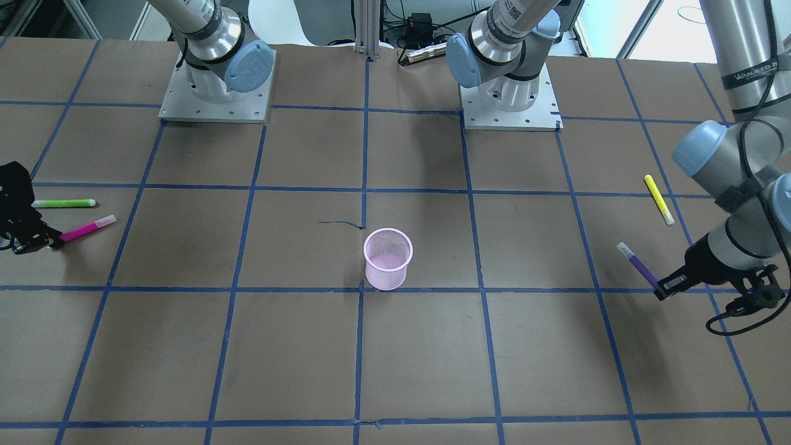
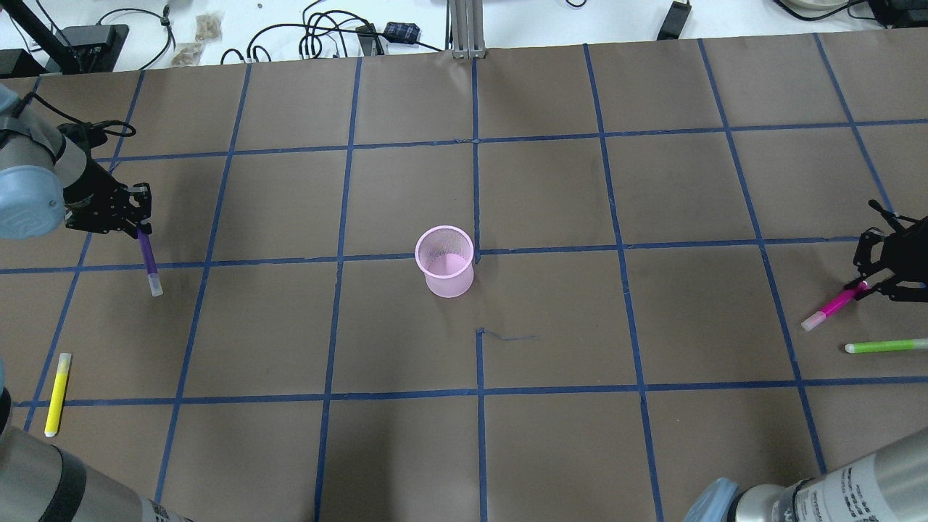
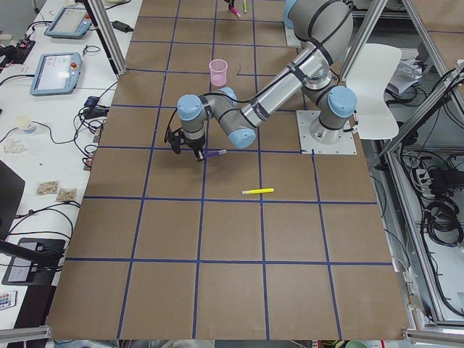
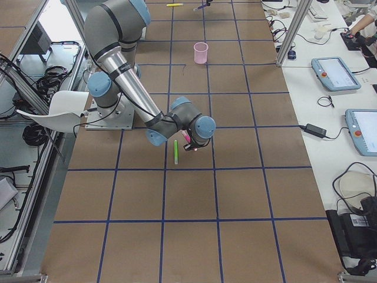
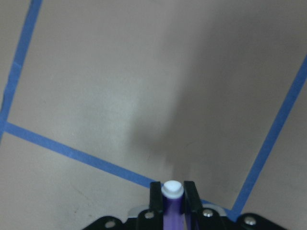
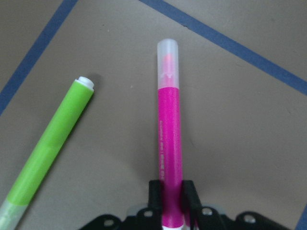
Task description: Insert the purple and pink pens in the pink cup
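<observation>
My left gripper (image 2: 139, 226) is closed on the purple pen (image 2: 148, 261), well out to the left of the pink cup (image 2: 444, 261). The jaws pinch one end of the barrel and the rest, with its pale cap, sticks out free. In my left wrist view the shadow falls apart from the pen, so I judge it is clear of the table (image 2: 551, 435).

My right gripper (image 2: 863, 286) is closed on the pink pen (image 2: 834, 304), well out to the right of the cup, again at one end of the barrel with the clear cap pointing away from me. I cannot tell whether this pen is lifted or lying on the paper. A green pen (image 2: 884, 346) lies just beside it on the side away from the cup, apart from it. A yellow pen (image 2: 56, 394) lies far off on the cup's left. Neither is mine to take.

The cup stands upright with its mouth open and nothing in it.

Both pens should be light, stiff and smooth. A round plastic barrel pinched by two fingers at its end can swivel or slip, so I want a firm squeeze and slow turns. The end grip suits me, since the long free part can go into the cup first. The mesh cup looks light too, and a knock on its rim could tip it or push it away.
</observation>
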Action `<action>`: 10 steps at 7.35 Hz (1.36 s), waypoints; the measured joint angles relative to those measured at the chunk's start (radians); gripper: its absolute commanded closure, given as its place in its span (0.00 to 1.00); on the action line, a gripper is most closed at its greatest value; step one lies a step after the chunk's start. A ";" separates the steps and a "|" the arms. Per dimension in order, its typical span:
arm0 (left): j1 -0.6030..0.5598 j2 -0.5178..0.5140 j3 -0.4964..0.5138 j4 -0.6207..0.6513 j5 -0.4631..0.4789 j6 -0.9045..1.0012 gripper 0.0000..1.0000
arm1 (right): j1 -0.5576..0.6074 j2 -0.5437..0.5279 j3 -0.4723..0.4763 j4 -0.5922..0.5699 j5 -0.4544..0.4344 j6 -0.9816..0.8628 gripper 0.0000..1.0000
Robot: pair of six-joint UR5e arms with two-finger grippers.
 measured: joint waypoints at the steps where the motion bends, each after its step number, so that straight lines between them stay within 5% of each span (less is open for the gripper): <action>1: -0.002 0.002 0.006 -0.001 0.001 0.001 1.00 | 0.004 -0.022 -0.001 0.002 0.012 0.017 0.90; 4: -0.004 0.003 0.008 -0.001 -0.002 0.003 1.00 | 0.092 -0.163 0.002 0.007 0.130 0.256 0.90; 10: -0.005 0.004 0.007 0.000 -0.001 0.005 1.00 | 0.704 -0.323 -0.019 -0.019 0.057 1.067 0.88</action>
